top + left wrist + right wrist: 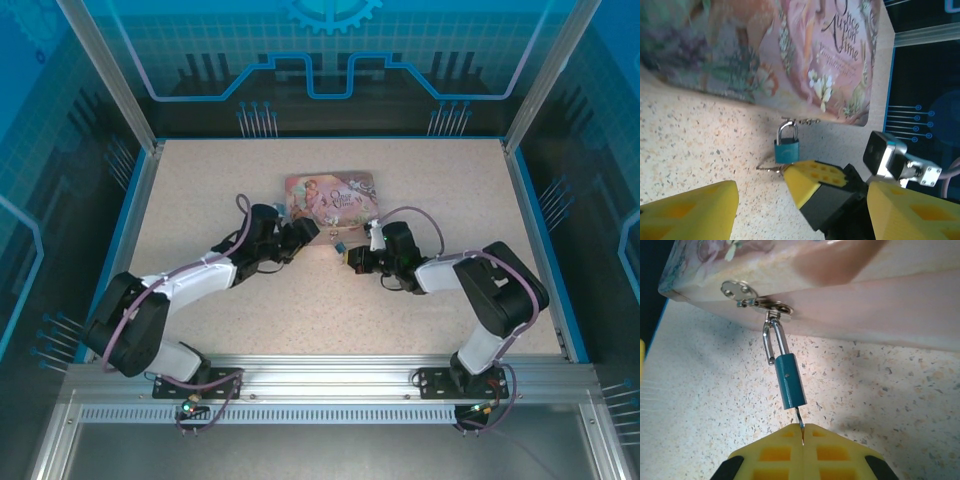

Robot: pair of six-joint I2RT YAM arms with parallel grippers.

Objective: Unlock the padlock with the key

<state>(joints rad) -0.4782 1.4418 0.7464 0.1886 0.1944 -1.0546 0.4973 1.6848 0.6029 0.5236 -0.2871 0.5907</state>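
Note:
The small blue padlock (790, 382) hangs by its shackle from the hasp (771, 306) on the pink tin (865, 295). One shackle leg ends free beside the top of the body. My right gripper (803, 432) is shut on the thin metal key (799, 420), whose tip meets the bottom of the padlock. In the left wrist view the key (767, 168) pokes out leftward from the right gripper's yellow finger (812, 177) just under the padlock (786, 149). I cannot tell whether it is in the keyhole. My left gripper (802, 200) stands open, a short way from the lock.
From above, the tin (330, 195) lies mid-table with the left gripper (305, 232) and right gripper (350, 257) meeting at its near edge around the padlock (340, 245). Blue walls fence the speckled table (200, 300).

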